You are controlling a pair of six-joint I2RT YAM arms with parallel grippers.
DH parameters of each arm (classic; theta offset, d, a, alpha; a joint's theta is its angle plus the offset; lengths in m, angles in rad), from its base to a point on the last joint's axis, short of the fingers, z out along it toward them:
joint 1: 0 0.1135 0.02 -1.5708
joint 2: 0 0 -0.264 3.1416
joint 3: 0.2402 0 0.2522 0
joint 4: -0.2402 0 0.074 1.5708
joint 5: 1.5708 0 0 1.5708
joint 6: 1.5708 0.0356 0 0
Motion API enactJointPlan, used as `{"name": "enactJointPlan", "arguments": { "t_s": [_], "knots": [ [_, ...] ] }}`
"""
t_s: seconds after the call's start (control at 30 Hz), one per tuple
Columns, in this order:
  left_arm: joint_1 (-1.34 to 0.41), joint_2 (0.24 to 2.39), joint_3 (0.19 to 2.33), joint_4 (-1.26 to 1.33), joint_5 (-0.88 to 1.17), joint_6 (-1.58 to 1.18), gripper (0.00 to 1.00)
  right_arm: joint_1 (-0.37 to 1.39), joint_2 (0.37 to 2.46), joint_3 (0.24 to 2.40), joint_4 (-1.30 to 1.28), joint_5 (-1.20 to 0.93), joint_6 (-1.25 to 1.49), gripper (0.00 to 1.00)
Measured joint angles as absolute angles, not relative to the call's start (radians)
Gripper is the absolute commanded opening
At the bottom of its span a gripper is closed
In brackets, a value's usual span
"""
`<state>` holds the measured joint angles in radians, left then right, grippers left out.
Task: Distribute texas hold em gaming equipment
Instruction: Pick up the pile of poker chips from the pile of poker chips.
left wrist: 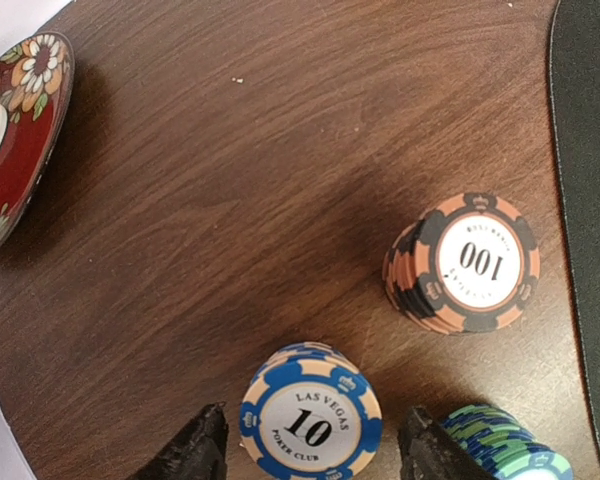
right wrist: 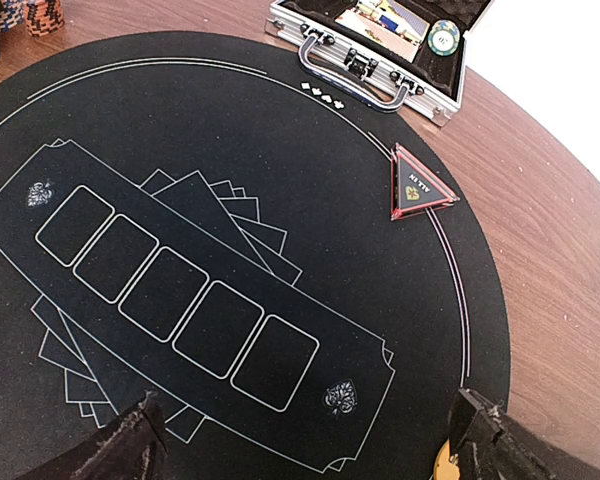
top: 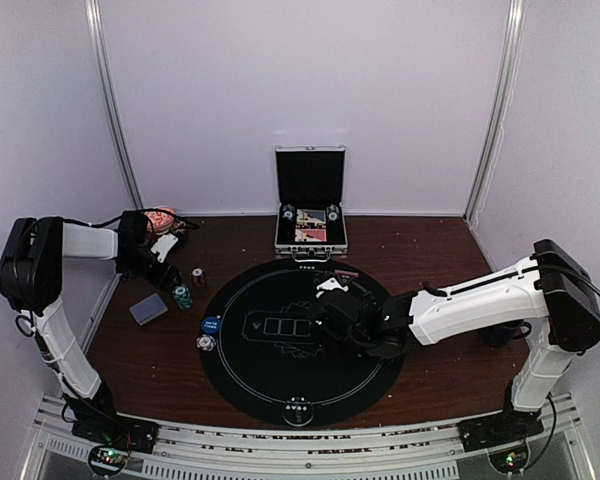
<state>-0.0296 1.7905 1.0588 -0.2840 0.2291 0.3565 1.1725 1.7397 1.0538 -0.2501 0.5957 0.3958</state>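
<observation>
At the bottom of the left wrist view, the left gripper [left wrist: 315, 412] stands open around a blue chip stack [left wrist: 310, 420] marked 10. One dark finger [left wrist: 195, 455] is on each side, and a thin strip of table [left wrist: 230, 200] shows between each finger and the stack, so it grips nothing. An orange chip stack [left wrist: 465, 262] marked 100 sits to the right of centre. A teal chip stack [left wrist: 510, 445] sits at the lower right, just beside the right-hand finger. A red flowered object [left wrist: 30, 130] is cut off at the upper left edge.

In the top view these chips lie left of centre, off the black round mat [top: 300, 375]. A grey-blue card deck [top: 148, 309] lies further left. A blue disc [top: 211, 324] and a white chip [top: 206, 343] sit at the mat's left rim.

The right gripper [right wrist: 315, 445] hangs over the mat with its fingers spread wide at the bottom corners of its view, holding nothing. A red triangle marker [right wrist: 420, 185] lies on the mat's edge at the right. The open metal case [right wrist: 380, 45], with cards and a chip inside, is at the top.
</observation>
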Motion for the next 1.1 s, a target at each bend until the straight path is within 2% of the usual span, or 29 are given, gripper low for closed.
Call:
{"name": "enactJointPlan", "arguments": {
  "t_s": [0.23, 0.73, 1.1],
  "knots": [
    [-0.03, 1.79, 1.059, -0.284, 0.233, 0.356, 0.57, 1.172, 1.74, 1.054, -0.25, 0.596, 0.396, 1.0],
    [-0.03, 1.79, 1.059, -0.277, 0.232, 0.357, 0.35, 1.174, 1.74, 1.054, -0.25, 0.596, 0.395, 1.0],
    [-0.03, 1.787, 1.058, -0.264, 0.215, 0.356, 0.31, 1.179, 1.74, 1.054, -0.25, 0.596, 0.395, 1.0]
  ]
}}
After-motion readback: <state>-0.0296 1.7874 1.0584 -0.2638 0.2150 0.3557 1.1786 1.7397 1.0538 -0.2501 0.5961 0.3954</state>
